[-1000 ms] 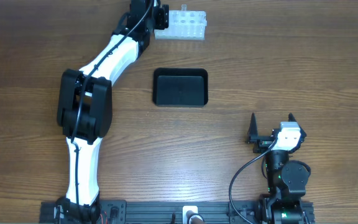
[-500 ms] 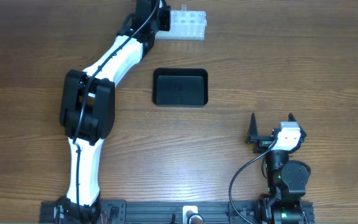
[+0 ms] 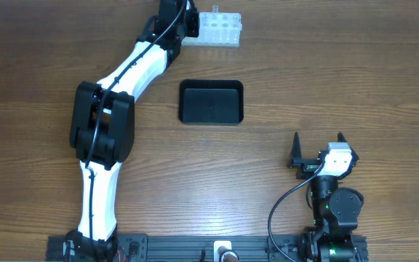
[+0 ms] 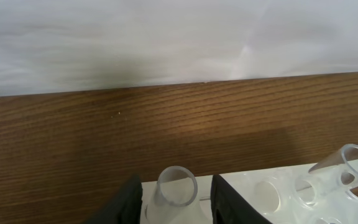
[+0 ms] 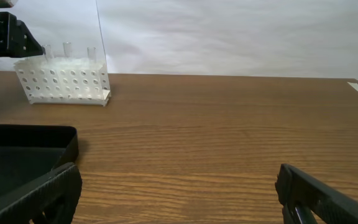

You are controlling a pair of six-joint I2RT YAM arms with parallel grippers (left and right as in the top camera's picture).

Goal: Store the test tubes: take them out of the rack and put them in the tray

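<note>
Test tubes [image 5: 67,48] of clear, thin-walled material stand upright in their rack at the far edge of the brown wood-grain worktop [image 3: 355,80], by the white wall; none has been stored yet. White-and-black left arm [image 3: 122,80] stretches across the worktop to the rack's left end, presumably because the end tube is the easiest to grip. Black rectangular tray [image 3: 211,82], matte plastic with rounded corners and a raised rim, lies empty mid-worktop, between the rack and the arm bases, so a lifted tube has a short carry. White plastic rack [image 3: 220,29] is a block perforated with round holes on its top and sides; several holes are vacant. Left fingers [image 3: 188,20], dark and smooth, are parted and straddle the end tube [image 4: 178,186], with a sliver of gap showing on each side of its round open rim, so I judge nothing is clamped yet. A second tube [image 4: 353,165] leans in its hole nearer the rack's other end. Right fingers [image 3: 295,153] are spread wide and hold nothing, parked low near that arm's base, well apart from the tray, likely out of the left arm's way.
</note>
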